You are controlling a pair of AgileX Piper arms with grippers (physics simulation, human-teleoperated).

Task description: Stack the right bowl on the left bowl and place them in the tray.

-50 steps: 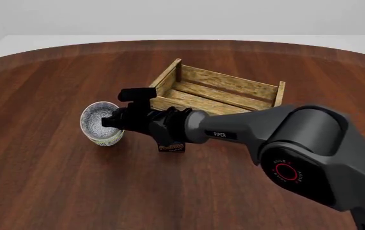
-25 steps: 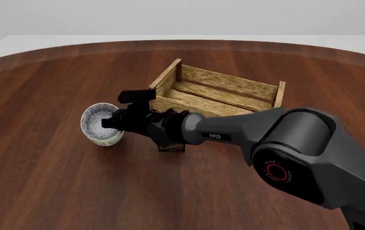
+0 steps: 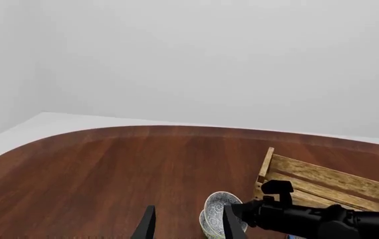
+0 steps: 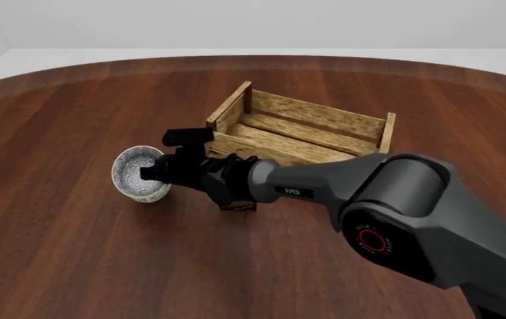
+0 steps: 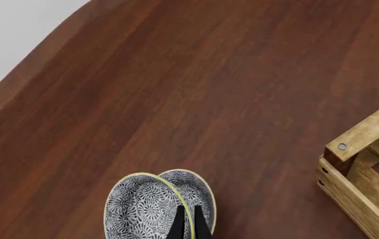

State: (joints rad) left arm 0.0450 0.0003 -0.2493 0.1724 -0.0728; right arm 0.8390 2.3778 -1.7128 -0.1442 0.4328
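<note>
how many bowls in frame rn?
2. The right bowl sits nested on the left bowl, pinched at the rim by the right gripper, on the table left of the tray. From the front they read as one.

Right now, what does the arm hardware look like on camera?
The right arm is matte dark grey, bulky and rounded, with white PIPER lettering on the forearm and a red ring on a joint cap. Right hand: black, blocky. Left hand: thin black fingers only.

bowls (image 5: 143, 209): white, blue-grey speckle | tray (image 4: 302, 129): light wood | table (image 4: 75, 246): dark red-brown
</note>
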